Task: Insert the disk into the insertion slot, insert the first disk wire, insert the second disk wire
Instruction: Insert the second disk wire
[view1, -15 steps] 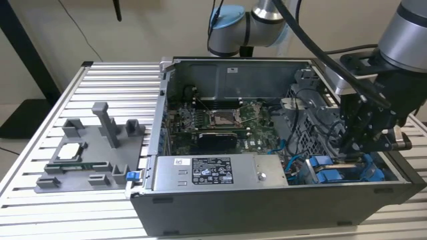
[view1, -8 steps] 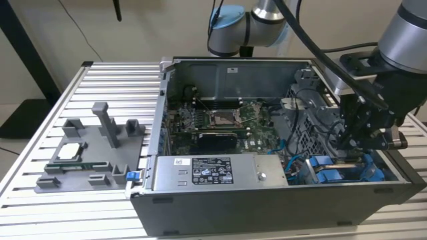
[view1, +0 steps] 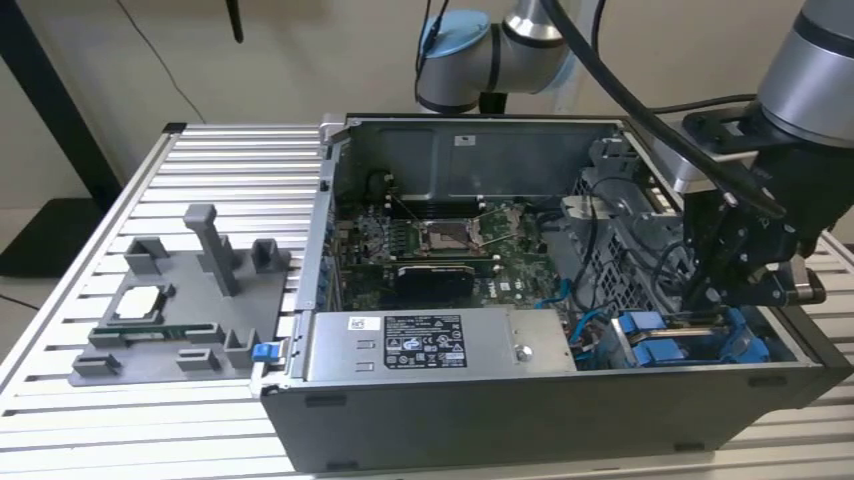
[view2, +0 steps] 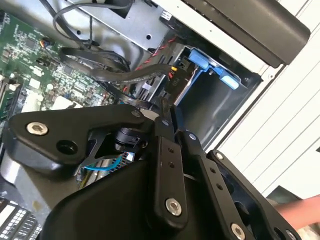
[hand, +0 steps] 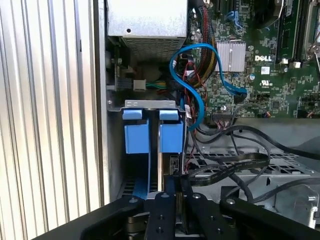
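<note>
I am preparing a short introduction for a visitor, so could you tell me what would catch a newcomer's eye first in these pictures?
The open computer case on the slatted table dominates, its green motherboard exposed. At the exterior view's right, the black end effector reaches down beside the bright blue carrier frames. A curling blue cable stands out in the first wrist view.

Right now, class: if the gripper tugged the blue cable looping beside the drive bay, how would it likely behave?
The blue cable would probably flex rather than resist: in the first wrist view it already curves in a loose loop. It looks thin and flat, so likely light. One end seems to reach the motherboard, so a hard pull might strain that connection.
</note>
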